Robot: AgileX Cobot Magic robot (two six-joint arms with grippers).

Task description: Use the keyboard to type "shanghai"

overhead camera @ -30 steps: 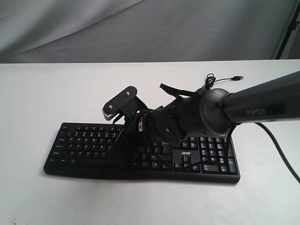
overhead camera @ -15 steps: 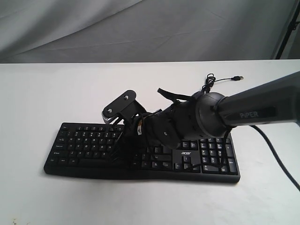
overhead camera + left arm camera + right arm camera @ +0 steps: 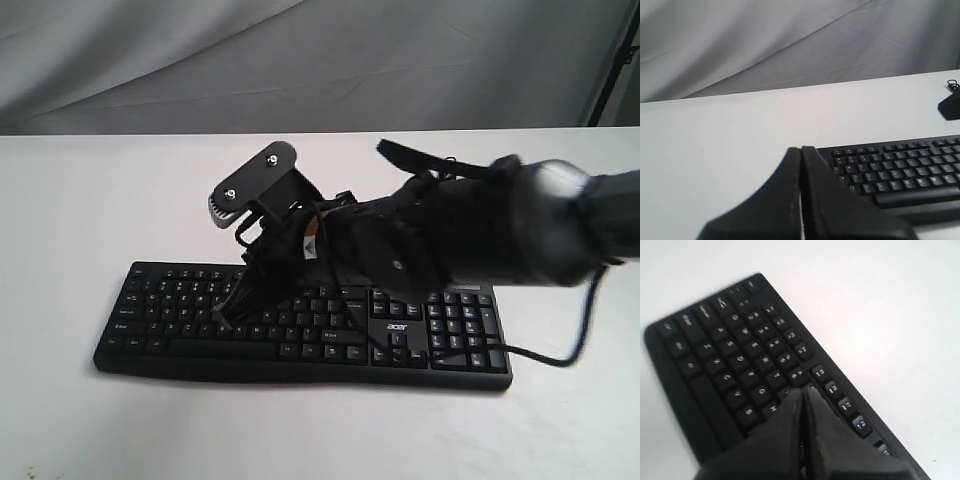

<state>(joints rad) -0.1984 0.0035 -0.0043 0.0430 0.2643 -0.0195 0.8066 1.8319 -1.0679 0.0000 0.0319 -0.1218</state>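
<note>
One white counter fills most of the exterior view, matte and plain, and behind it a creased grey cloth hangs as a backdrop across the top of the frame, with a black pole slanting in the upper right corner. The keyboard lies flat on the counter in the lower middle of the frame, long side across, number pad toward the right. The right arm reaches in from the right edge and crosses the middle, its right fingers pressed together into one narrow point well above the letter keys on the left half of the keyboard. The tip touches no key. In the left wrist view the left fingers are likewise closed tight with nothing between them, held over bare counter beside the keyboard, apart from it.
</note>
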